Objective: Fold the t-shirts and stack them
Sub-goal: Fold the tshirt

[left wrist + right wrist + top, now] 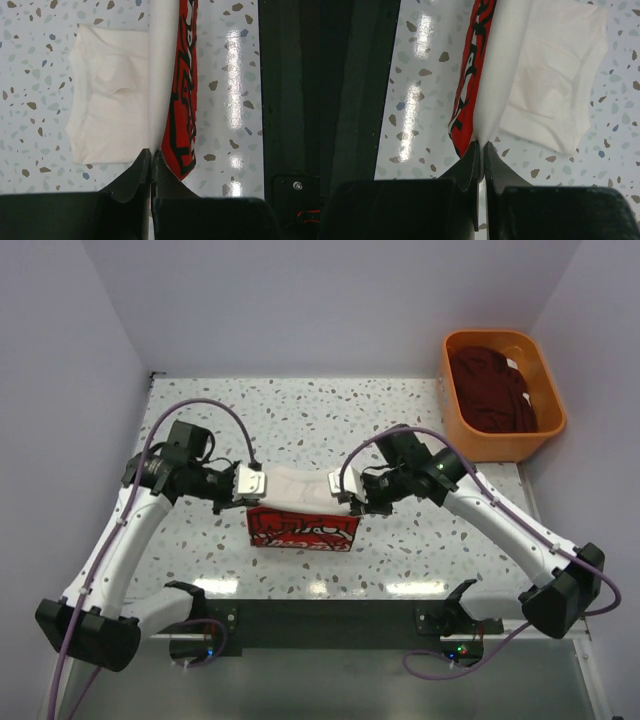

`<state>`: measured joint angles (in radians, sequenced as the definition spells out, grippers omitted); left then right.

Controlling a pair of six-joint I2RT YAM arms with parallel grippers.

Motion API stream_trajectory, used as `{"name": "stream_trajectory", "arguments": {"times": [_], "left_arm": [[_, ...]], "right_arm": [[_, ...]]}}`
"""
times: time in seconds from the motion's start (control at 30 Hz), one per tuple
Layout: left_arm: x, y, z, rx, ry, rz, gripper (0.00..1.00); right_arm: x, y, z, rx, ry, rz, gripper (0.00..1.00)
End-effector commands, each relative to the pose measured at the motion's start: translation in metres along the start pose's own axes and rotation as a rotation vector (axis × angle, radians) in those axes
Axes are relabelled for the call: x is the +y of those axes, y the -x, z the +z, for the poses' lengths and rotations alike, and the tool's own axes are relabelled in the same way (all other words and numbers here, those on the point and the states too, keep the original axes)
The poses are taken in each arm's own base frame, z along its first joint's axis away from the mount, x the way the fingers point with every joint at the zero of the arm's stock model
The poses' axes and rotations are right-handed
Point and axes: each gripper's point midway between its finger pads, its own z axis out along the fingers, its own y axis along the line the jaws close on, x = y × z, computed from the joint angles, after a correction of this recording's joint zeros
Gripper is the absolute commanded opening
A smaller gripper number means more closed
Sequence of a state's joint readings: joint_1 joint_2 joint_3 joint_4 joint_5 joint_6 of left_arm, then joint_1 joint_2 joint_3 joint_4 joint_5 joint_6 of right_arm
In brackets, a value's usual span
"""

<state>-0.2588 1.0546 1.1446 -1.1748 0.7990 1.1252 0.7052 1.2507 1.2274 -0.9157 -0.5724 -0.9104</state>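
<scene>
A cream-white t-shirt (297,483) is stretched between my two grippers at mid-table. My left gripper (258,481) is shut on its left end and my right gripper (335,484) on its right end. In the left wrist view the jaws (151,152) pinch the taut white edge, and a separate folded white t-shirt lies flat on the far side. Red cloth with black and white print (303,530) hangs on the near side of that edge; whether it is a separate shirt I cannot tell. A dark maroon t-shirt (492,390) lies crumpled in the tub.
The orange plastic tub (500,445) stands at the table's far right corner. A dark strip with the arm bases (320,620) runs along the near edge. Grey walls close off the left, back and right sides.
</scene>
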Motion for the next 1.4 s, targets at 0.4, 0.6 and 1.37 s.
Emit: {"name": "stream_trajectory", "arguments": {"times": [0.4, 0.6, 1.37], "left_arm": [[0.099, -0.008, 0.011, 0.034, 0.024, 0.02, 0.0], [0.127, -0.019, 0.021, 0.037, -0.009, -0.01, 0.0], [0.224, -0.093, 0.089, 0.085, 0.003, -0.142, 0.0]], "right_arm": [[-0.07, -0.024, 0.0, 0.041, 0.071, 0.054, 0.0], [-0.098, -0.038, 0.007, 0.053, 0.118, 0.068, 0.0], [-0.195, -0.126, 0.063, 0.113, 0.162, 0.127, 0.0]]}}
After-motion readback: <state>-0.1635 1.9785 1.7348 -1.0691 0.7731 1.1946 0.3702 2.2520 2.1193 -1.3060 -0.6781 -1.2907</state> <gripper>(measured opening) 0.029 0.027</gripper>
